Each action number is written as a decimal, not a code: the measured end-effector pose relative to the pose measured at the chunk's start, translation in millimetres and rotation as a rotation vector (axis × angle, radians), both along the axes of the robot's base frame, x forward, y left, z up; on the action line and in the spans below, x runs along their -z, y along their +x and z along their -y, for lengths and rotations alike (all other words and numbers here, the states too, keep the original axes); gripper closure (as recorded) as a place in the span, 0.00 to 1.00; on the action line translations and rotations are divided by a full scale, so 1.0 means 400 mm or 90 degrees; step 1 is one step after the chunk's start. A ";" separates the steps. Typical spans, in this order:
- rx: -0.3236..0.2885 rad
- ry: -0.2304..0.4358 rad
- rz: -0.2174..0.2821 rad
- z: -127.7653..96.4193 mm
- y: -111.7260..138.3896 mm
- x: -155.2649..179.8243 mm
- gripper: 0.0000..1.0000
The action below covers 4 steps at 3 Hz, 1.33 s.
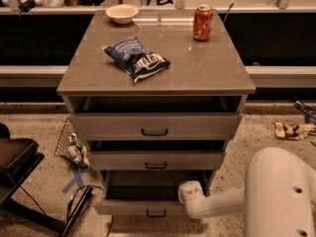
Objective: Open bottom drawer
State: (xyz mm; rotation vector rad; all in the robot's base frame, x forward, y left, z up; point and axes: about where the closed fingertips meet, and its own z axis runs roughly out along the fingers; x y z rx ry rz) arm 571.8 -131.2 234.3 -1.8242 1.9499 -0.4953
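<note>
Camera view, looking down on a grey cabinet (236, 105) with three drawers.

On the counter (207, 73): a blue chip bag (137, 58) left of centre, a red soda can (203, 22) upright near the far right corner, and a pale bowl (122, 13) at the far left edge, all well apart from one another.

Below the counter, the top drawer (108, 126) ajar, with a dark gap above its front. Under that, the middle drawer (113, 160), ajar as well.

Lowest of all, the bottom drawer (118, 207), pulled out farther than the two above it and shadowed inside. Small black handle (156, 214) centred on its low front, apart from the pincer.

At the right end of that drawer, just above the front edge, the pincer (189, 192), visible only as a rounded white tip. Open or closed: cannot tell.

Behind it, a white arm (222, 204) running right to the bulky white body (281, 191) in the lower right corner.

On the speckled floor (39, 127): crumpled wrappers (292, 130) to the right of the cabinet, a blue tape cross (74, 180) to its left.
</note>
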 end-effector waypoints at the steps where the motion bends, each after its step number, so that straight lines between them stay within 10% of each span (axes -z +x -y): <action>1: -0.012 0.046 -0.029 -0.017 0.043 0.076 1.00; 4: -0.031 0.070 -0.065 -0.046 0.073 0.179 1.00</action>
